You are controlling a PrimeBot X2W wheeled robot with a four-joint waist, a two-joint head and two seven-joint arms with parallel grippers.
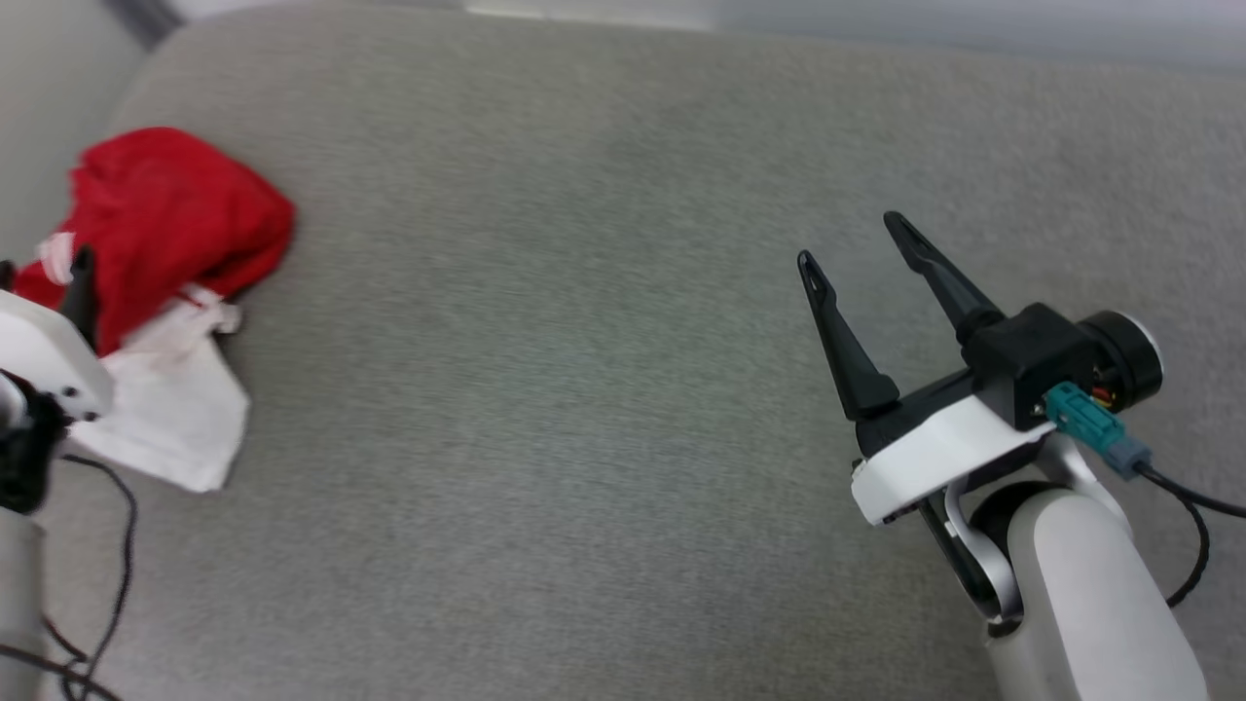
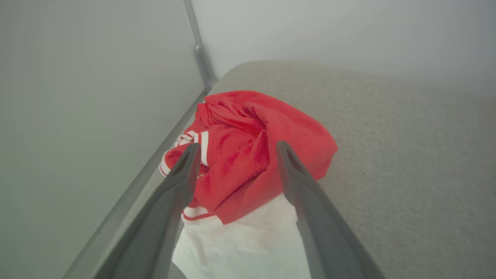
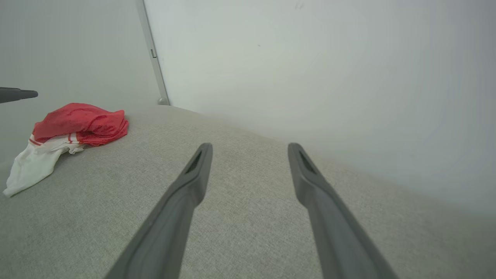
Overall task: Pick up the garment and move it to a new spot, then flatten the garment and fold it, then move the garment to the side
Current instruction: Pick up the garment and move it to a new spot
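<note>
The pale, smooth wall panels (image 3: pixel 310 77) meet at a corner post, and below them lies the broad cushioned surface (image 1: pixel 584 389), covered in grey cloth of fine, even weave, with a rounded far corner.

Judging by how things lie, the task is at its very start. The garment (image 1: pixel 165 234) sits bunched in a heap at about 9 to 10 o'clock in the head view, close to the left wall. It has not been lifted, spread or folded, so the pick-up, the move to a new spot, the flattening, the fold and the final shift aside are all left to do.

The garment is a soft red knit jersey, crumpled into deep folds. A limp white sleeve (image 1: pixel 175 409) spills out flat toward 6 o'clock, and red-and-white striped trim (image 2: pixel 193 213) runs along its edge. No lettering shows in this heap.

The left claw (image 2: pixel 236 149) hangs over the heap with its long dark fingers spread wide and nothing between them. From the right wrist view its fingertip stands clear above the cloth.

The right claw (image 1: pixel 850 239), at about 4 o'clock, is also wide open and empty, over bare cloth well apart from the garment. A black cable (image 1: pixel 1197 545) loops from a teal connector (image 1: pixel 1081 419) on its wrist.
</note>
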